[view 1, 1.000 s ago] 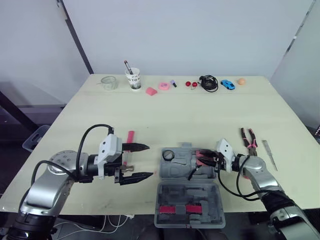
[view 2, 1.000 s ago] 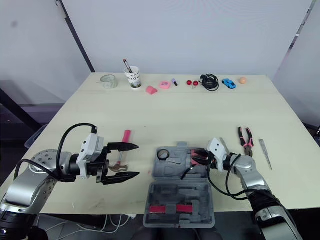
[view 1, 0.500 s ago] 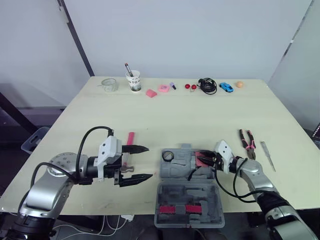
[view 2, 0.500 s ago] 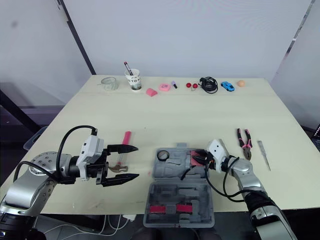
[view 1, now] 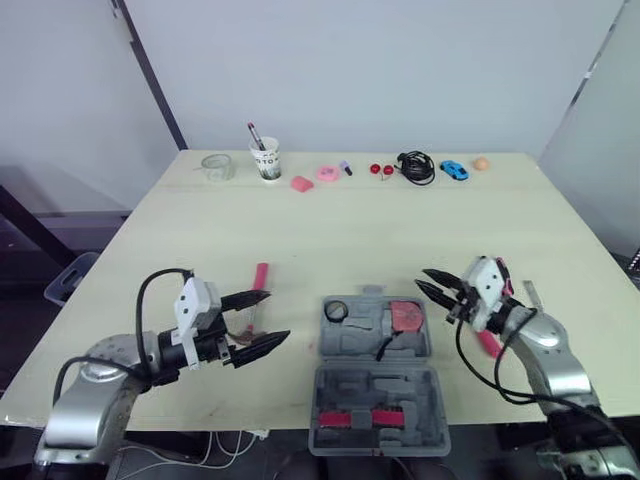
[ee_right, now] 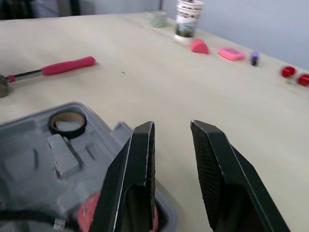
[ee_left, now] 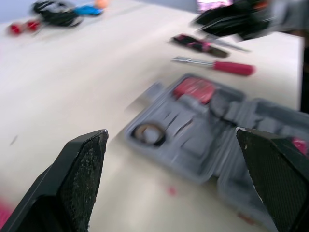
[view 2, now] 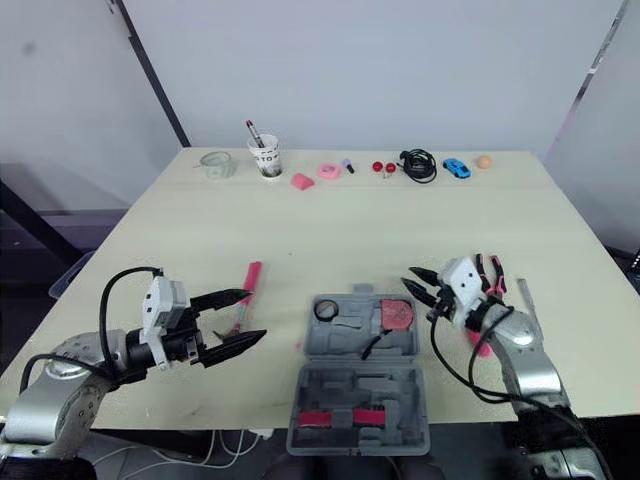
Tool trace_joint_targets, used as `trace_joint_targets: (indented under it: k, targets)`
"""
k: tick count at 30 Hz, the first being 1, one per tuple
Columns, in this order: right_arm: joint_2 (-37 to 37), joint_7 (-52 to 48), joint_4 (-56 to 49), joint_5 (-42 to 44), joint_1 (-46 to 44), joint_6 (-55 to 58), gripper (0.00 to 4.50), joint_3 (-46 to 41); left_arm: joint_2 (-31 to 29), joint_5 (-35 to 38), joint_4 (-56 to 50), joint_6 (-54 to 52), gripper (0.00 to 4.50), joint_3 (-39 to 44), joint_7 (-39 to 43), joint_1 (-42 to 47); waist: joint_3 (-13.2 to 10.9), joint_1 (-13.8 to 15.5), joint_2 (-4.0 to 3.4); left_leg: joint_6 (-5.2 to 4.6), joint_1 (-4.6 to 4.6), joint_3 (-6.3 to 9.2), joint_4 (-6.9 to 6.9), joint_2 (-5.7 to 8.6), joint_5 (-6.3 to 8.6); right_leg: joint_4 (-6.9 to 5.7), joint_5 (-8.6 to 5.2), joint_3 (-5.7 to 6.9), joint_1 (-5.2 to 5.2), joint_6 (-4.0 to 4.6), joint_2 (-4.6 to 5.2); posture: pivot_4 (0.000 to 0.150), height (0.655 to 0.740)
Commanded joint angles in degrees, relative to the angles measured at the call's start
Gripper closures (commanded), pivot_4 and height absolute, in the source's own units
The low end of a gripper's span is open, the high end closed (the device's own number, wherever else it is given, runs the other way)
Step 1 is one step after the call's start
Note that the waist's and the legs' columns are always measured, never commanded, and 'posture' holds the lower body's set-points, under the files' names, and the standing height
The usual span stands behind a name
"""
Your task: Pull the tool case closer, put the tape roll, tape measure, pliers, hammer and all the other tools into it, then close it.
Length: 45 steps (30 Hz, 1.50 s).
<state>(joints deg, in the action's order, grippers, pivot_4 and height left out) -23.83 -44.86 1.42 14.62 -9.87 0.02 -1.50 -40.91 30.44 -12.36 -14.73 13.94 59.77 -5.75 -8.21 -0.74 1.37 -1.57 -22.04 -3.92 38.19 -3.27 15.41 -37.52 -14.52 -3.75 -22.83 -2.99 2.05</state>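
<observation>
The grey tool case (view 1: 375,405) lies open at the table's near edge. A black tape roll (view 1: 337,311) and a red tape measure (view 1: 405,315) sit in its far half. My right gripper (view 1: 432,284) hovers open just right of the case with nothing between its fingers. The pink-handled pliers (view 2: 490,270) lie behind that wrist. A pink-handled screwdriver (ee_left: 227,67) lies beside them. The pink-handled hammer (view 2: 248,280) rests left of the case. My left gripper (view 2: 252,315) stands wide open beside the hammer's head.
A thin metal blade (view 1: 530,295) lies at the far right. Along the back edge stand a glass (view 1: 217,165), a paper cup with a pen (view 1: 267,158), pink bits (view 1: 327,172), a black cable (view 1: 416,165) and a blue toy car (view 1: 454,169).
My right gripper has moved off the red tape measure, which stays in the case, and has lifted away to the right. The left gripper has drawn back slightly to the left.
</observation>
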Motion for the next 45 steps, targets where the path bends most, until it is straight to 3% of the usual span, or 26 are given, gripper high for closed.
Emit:
trace_joint_targets:
  k: [1, 6, 8, 11, 12, 15, 22, 27, 39, 45]
  targets:
    - [-1.8, 1.5, -5.7, 3.3, 4.3, 1.3, 3.25, -5.1, 0.8, -0.6, 0.0, 2.6, 0.0, 3.4, -1.6, -2.3, 0.0, 0.0, 0.03, 0.0, -0.01, -0.01, 0.0, 0.01, 0.0, 0.01, 0.0, 0.0, 0.0, 0.0, 0.02, 0.15, 0.74]
    - [-3.2, 2.8, -8.0, 5.2, 13.5, -0.3, 3.25, -11.4, 3.0, -1.7, 2.4, 5.4, 0.0, 6.1, -3.9, -6.1, 0.0, -0.1, 0.04, 0.0, 0.01, -0.09, -0.01, -0.01, 0.0, 0.12, 0.0, -0.04, 0.0, -0.01, 0.05, 0.15, 0.74]
    - [-3.9, 2.5, -8.9, 5.4, 17.0, -1.1, 2.73, -12.9, 3.8, -1.6, 3.6, 6.4, 0.0, 7.2, -4.8, -6.9, 0.0, -0.1, 0.03, 0.0, 0.02, -0.11, -0.05, -0.02, 0.01, 0.18, -0.01, -0.05, 0.0, -0.01, 0.05, 0.15, 0.74]
    - [-3.6, 2.7, -10.0, 7.2, 21.9, -1.2, 1.66, -15.9, 4.4, -2.4, 5.6, 8.2, 0.0, 8.7, -5.5, -8.7, -0.1, -0.1, 0.06, 0.0, 0.01, -0.11, -0.05, -0.02, 0.01, 0.22, 0.0, -0.06, -0.01, -0.01, 0.06, 0.15, 0.74]
    - [-3.5, 2.8, -10.3, 7.5, 23.0, -1.4, 1.05, -16.4, 4.5, -2.5, 6.0, 8.6, 0.0, 9.1, -5.7, -9.2, -0.1, -0.2, 0.07, 0.0, 0.03, -0.12, -0.06, -0.03, 0.01, 0.22, -0.01, -0.08, 0.0, -0.01, 0.06, 0.15, 0.74]
    - [-1.9, 3.4, -11.7, 9.2, 31.3, -2.5, 0.05, -20.4, 5.9, -2.7, 9.1, 10.5, 0.0, 11.5, -6.6, -12.5, -0.1, -0.2, 0.08, 0.0, 0.03, -0.12, -0.09, -0.04, 0.01, 0.26, -0.01, -0.1, 0.0, -0.01, 0.07, 0.15, 0.74]
    - [2.6, 4.7, -13.1, 11.0, 42.1, -5.0, 0.05, -25.0, 8.2, -2.5, 12.1, 13.4, 0.0, 14.3, -7.4, -18.1, 0.0, -0.1, 0.24, 0.03, 0.06, -0.11, -0.63, -0.17, 0.03, 0.73, -0.01, -0.2, -0.21, -0.02, 0.4, 0.15, 0.74]
    - [4.3, 4.8, -12.4, 11.2, 43.6, -6.3, 0.05, -25.0, 8.6, -2.9, 12.4, 14.3, 0.0, 14.1, -7.3, -19.3, 0.2, -0.2, 0.36, 0.25, 0.06, -0.18, -0.81, -0.12, 0.16, 0.77, -0.01, -0.06, -0.3, -0.01, 0.94, 0.15, 0.74]
    - [2.6, 7.3, -13.6, 9.7, 39.1, -2.7, 0.05, -22.8, 6.0, -3.2, 10.5, 13.2, 0.0, 11.8, -6.0, -13.4, 0.2, 0.0, 0.41, 0.01, -0.25, -0.19, -0.83, -0.02, 0.02, 0.76, 0.0, -0.01, -0.58, 0.0, 0.71, 0.15, 0.74]
    - [1.4, 14.3, -17.6, 8.5, 31.6, 5.9, 0.05, -20.5, 2.3, -2.6, 6.3, 11.3, 0.0, 7.6, -1.7, -9.0, 0.2, -0.1, 0.4, 0.0, -0.35, -0.21, -0.78, 0.0, 0.01, 0.71, 0.02, -0.02, -0.62, -0.01, 0.67, 0.15, 0.74]
